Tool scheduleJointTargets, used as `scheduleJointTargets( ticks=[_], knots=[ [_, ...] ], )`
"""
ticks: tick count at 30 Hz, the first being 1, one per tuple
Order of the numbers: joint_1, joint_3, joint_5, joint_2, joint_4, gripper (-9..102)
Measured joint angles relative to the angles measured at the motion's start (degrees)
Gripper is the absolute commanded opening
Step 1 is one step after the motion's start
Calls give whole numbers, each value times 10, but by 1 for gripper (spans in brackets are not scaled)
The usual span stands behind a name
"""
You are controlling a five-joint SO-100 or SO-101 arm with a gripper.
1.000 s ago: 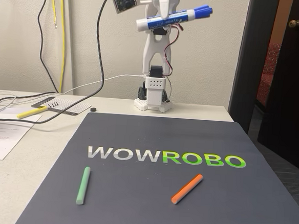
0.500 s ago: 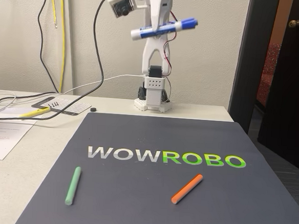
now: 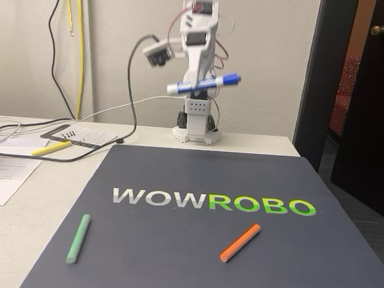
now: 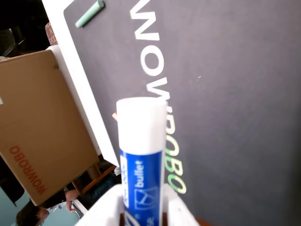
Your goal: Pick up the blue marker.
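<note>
The blue marker, a white barrel with a blue label and blue cap, hangs high above the back of the table, tilted with its cap up to the right in the fixed view. My gripper is shut on its middle, in front of the arm's white base. In the wrist view the marker juts up from between my white fingers, its white end over the dark mat; my gripper clamps the labelled part.
A thin green stick lies on the mat's front left, with an orange stick at front right. A yellow stick, papers and cables sit on the table at left. A cardboard box stands beyond the table edge.
The arm has lowered and drawn back towards its base with the marker still gripped. The green stick has shifted left across the mat.
</note>
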Motion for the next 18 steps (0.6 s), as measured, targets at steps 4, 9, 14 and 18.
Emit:
scheduleJointTargets(
  ticks=[4, 9, 14, 18],
  knots=[
    [8, 97, -5, 70, -36, 0],
    [32, 157, -29, 116, -80, 0],
    [38, 195, -37, 127, -127, 0],
    [40, 224, -37, 133, -165, 0]
  ],
)
